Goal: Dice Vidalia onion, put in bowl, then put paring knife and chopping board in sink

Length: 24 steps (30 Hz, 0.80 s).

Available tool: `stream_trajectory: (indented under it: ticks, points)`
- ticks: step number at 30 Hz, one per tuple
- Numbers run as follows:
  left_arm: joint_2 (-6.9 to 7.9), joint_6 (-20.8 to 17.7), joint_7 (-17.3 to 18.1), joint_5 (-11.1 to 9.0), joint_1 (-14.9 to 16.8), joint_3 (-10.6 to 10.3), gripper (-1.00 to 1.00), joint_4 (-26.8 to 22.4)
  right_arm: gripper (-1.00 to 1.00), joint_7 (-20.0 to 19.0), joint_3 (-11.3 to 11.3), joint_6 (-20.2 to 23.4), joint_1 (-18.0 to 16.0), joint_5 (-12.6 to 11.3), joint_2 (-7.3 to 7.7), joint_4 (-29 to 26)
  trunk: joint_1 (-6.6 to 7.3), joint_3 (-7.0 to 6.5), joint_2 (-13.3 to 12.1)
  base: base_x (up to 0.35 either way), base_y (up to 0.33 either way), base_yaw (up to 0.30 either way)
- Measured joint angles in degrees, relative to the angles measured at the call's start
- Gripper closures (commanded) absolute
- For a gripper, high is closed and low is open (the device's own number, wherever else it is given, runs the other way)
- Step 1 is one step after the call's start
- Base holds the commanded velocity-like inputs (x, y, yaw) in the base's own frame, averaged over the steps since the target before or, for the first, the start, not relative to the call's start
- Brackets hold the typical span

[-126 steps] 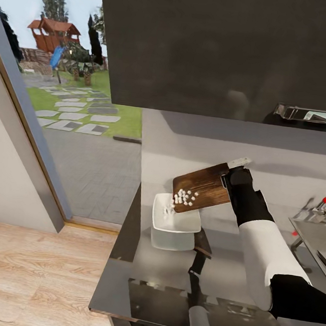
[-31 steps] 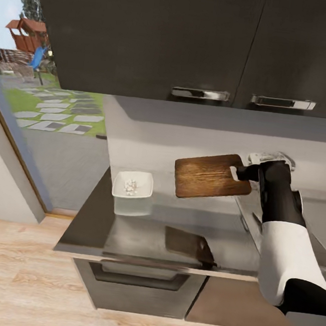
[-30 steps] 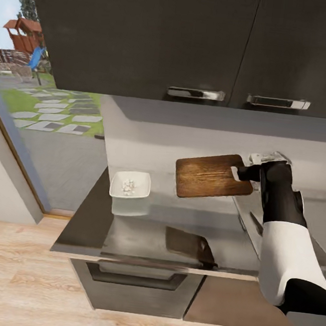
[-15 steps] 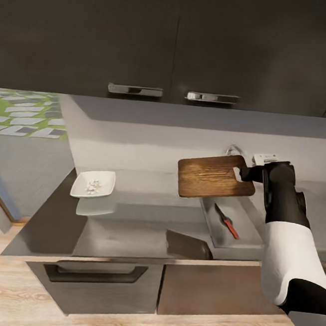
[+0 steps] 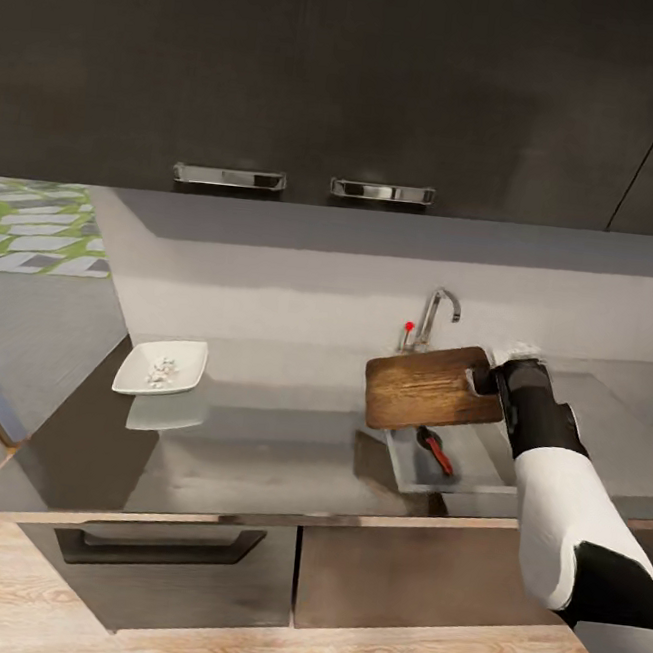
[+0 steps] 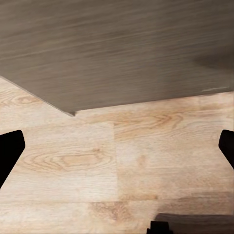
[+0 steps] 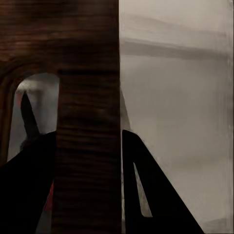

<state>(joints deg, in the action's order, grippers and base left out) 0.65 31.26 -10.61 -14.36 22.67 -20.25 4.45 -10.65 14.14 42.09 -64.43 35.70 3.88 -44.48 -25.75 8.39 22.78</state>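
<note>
While still pincer-held (image 5: 489, 376), chopping board (image 5: 431, 387) now lower over sink (image 5: 452, 470).

One chopping board (image 5: 427, 387), one paring knife (image 5: 435, 450), one bowl (image 5: 160, 367), one sink (image 5: 453, 465).

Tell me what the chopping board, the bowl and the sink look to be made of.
The chopping board, held over the sink by the right tool, looks like dark-stained wood: brown with streaky grain. The bowl looks like glazed white ceramic, smooth and plain, though plastic is possible. The sink reads as brushed steel: matte grey, matching the shiny curved tap.
</note>
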Motion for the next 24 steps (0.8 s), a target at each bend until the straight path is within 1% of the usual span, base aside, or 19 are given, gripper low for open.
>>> stream_trajectory:
  ticks: [2,4,5,9,10,13,14,15,16,17,20,21,22,24]
  points:
    - [0.0,0.0,0.0,0.0,0.0,0.0,-1.0,0.0,1.0,2.53,3.41,-1.6,-0.02,-2.28,0.02,1.85,0.0,-0.01,0.01,0.0,-0.001,0.0]
    - [0.0,0.0,0.0,0.0,0.0,0.0,-1.0,0.0,1.0,4.44,7.01,-2.92,-0.02,-3.19,0.08,2.76,0.0,-0.01,0.01,0.0,0.0,0.0]
    - [0.0,0.0,0.0,0.0,0.0,0.0,-1.0,0.0,1.0,5.3,8.36,-3.52,-0.02,-3.55,0.09,2.99,0.0,-0.01,0.01,0.0,0.0,0.0]
    - [0.0,-0.01,0.0,0.0,0.0,0.0,-1.0,0.0,1.0,8.42,12.36,-6.1,-0.02,-4.03,0.55,3.3,0.0,-0.02,0.01,0.0,0.0,0.0]
    - [0.0,0.01,0.0,0.0,0.0,0.0,-1.0,0.0,1.0,9.08,14.15,-6.88,-0.02,-3.81,0.62,3.33,0.0,-0.02,0.01,0.0,0.0,0.0]
    - [0.0,0.0,0.0,0.0,0.0,0.0,-1.0,0.0,1.0,11.2,21.46,-10.01,-0.02,-3.52,0.61,3.56,0.0,-0.01,0.01,0.0,0.0,0.0]
    - [0.0,0.01,0.0,0.0,0.0,0.0,-1.0,0.0,1.0,12.18,23.43,-11.34,-0.01,-3.58,0.54,3.92,0.0,-0.01,0.01,0.0,0.0,0.0]
    - [0.0,0.01,0.0,0.0,0.0,0.0,-1.0,0.0,1.0,13.59,24.82,-12.94,0.0,-3.76,0.46,4.72,0.0,-0.01,0.01,0.0,0.0,0.0]
    - [0.0,0.02,0.0,0.0,0.0,0.0,-1.0,0.0,1.0,15.11,25.74,-14.44,0.01,-3.97,0.39,5.76,0.0,0.0,0.0,0.0,0.0,0.0]
    - [0.0,0.01,0.0,0.0,0.0,0.0,-1.0,0.0,1.0,17.64,26.6,-16.48,0.03,-4.04,0.34,7.52,0.0,0.0,0.0,0.0,0.0,0.0]
    - [0.0,0.0,0.0,0.0,0.0,0.0,-1.0,0.01,1.0,21.99,27.22,-19.27,0.02,-5.14,0.02,10.28,0.0,0.0,0.01,0.0,0.0,0.0]
    - [-0.01,0.0,0.0,0.0,0.01,0.0,-1.0,0.01,1.0,22.73,27.26,-19.68,0.01,-6.36,-0.23,10.76,0.0,-0.01,0.01,0.0,0.0,0.0]
    - [-0.01,-0.01,0.0,0.01,0.01,0.0,-1.0,0.01,1.0,23.26,27.27,-19.95,0.02,-8.27,-0.66,11.09,0.0,0.0,0.01,0.0,0.0,0.0]
    - [-0.01,0.01,0.01,0.01,0.01,0.0,-1.0,0.02,1.0,24.24,27.23,-20.21,0.01,-13.2,-2.02,11.47,0.01,-0.01,0.01,0.0,0.0,0.0]
